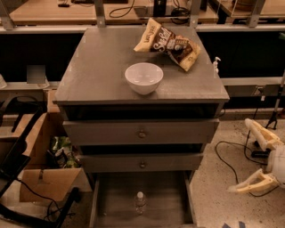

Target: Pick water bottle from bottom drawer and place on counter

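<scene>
Camera view, looking down on the front of a grey cabinet. The counter (100,73) carries a white bowl (144,78) near its middle and a crumpled snack bag (170,42) at the back right, the two apart. Below the top are two closed drawer fronts, upper (111,132) and lower (111,164), each with a round knob at centre. The bottom drawer (167,196) is pulled out toward the camera, with its floor exposed. The water bottle (140,202) sits alone near the middle of that floor, white cap uppermost; it looks upright, though the steep angle makes that hard to confirm. It touches neither side wall. The gripper (239,156) is low at the right edge of the view, over the speckled floor, beside the cabinet's right side and well apart from the bottle. Its jaws are spread wide with nothing between them, and one pale finger (263,134) angles up while the other points down and left. Dark cables (229,161) run across the floor under it. A cardboard box (46,183) stands left of the cabinet. A tan desk (49,12) runs along the back.
</scene>
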Motion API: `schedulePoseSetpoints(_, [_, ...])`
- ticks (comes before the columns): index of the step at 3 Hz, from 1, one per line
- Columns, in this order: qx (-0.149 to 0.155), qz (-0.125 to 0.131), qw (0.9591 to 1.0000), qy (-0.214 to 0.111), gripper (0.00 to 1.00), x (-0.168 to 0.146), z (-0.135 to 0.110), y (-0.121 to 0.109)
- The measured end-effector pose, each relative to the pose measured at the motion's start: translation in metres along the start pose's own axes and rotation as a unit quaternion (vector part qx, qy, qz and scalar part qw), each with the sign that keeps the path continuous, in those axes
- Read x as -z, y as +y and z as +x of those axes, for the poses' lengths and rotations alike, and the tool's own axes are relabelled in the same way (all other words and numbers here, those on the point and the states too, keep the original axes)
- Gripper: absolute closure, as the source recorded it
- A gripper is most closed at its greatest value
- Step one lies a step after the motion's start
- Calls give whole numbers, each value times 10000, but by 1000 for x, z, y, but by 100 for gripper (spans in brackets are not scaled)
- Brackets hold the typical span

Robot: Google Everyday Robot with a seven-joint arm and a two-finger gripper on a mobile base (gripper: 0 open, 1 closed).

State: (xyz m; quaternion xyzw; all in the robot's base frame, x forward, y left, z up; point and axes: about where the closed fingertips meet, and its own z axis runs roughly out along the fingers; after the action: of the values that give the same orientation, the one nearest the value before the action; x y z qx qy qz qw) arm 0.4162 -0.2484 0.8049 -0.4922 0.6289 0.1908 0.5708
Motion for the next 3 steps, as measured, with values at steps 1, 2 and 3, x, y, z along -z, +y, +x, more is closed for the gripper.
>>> schedulePoseSetpoints(1, [-146,-145,9998,72,0,-41,56,15])
schedulePoseSetpoints(2, [-612,-322,9976,92,0,-93,140,47])
schedulePoseSetpoints(3, [-1107,-465,9927,-64,0,-135,211,86])
